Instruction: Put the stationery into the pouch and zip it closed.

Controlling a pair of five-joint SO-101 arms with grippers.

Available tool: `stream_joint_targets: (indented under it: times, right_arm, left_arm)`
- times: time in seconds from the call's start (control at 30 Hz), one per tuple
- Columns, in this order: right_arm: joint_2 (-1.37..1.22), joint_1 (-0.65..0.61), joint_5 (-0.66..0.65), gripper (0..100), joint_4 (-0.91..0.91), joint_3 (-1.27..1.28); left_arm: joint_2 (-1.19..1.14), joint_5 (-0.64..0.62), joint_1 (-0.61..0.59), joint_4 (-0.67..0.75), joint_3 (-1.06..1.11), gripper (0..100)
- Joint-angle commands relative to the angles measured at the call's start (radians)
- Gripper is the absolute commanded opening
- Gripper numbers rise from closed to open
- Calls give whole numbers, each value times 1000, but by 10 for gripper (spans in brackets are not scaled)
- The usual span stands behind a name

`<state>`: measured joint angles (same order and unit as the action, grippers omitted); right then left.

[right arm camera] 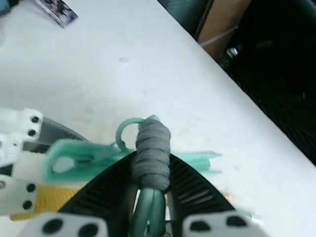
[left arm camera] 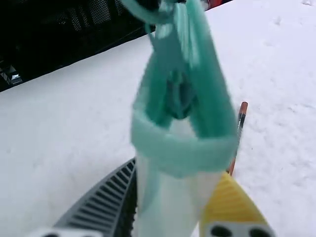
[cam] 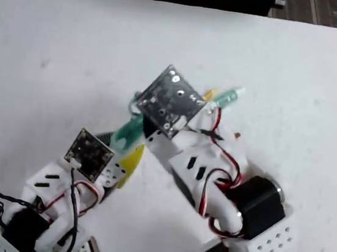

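Teal translucent plastic formed the soft pouch (left arm camera: 182, 113), which sat near the middle of the white worktop (cam: 55, 44), stretched between the two arms.

The left wrist view showed the left gripper (left arm camera: 168, 210) clamped on one end of the pouch. A grey ribbed finger (left arm camera: 103, 207) pressed one side and a yellow finger (left arm camera: 232, 207) the other, with pale folded plastic pinched between them. Just beside the pouch a thin orange pencil (left arm camera: 240, 123) lay on the worktop, its lower part hidden behind the yellow finger.

The right wrist view showed the right gripper (right arm camera: 152, 170) closed on another part of the pouch. Its black ribbed fingers closed on a teal strap wrapped in grey tape (right arm camera: 153, 148), and teal material ran down between them. A small teal loop (right arm camera: 123, 133) stood just beside the tape. A small printed card (right arm camera: 57, 11) lay well apart from the pouch, cut off by the frame edge.

In the high view only the right grip was hidden under its arm's camera board. Slivers of teal showed between the arms, and a slim teal-and-white piece (cam: 227, 97) poked out to the far right; whether it was pouch or pen could not be told. Whether the zip was open or shut, and whether anything lay inside, was hard to make out.
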<state>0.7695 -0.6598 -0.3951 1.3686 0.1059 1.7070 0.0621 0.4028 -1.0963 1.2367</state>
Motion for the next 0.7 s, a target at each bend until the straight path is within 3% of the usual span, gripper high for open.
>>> stream_joint_targets:
  times: [0.0, 0.1, 0.27, 0.53, 0.67]
  right_arm:
    - [7, 81, -8, 18, 47, -51]
    - [7, 119, -8, 18, 77, -46]
    - [7, 120, -8, 18, 97, -49]
    - [-5, 128, 0, 18, -36, -44]
    - [-10, 193, 0, 18, -82, -44]
  left_arm:
    - [-8, -15, 2, -8, -41, 176]
    - [-8, -17, 2, 12, -40, 151]
    - [-8, -9, 2, 29, -38, 18]
    - [-8, -9, 2, 28, -35, 23]
    - [-8, -9, 2, 28, -35, 23]
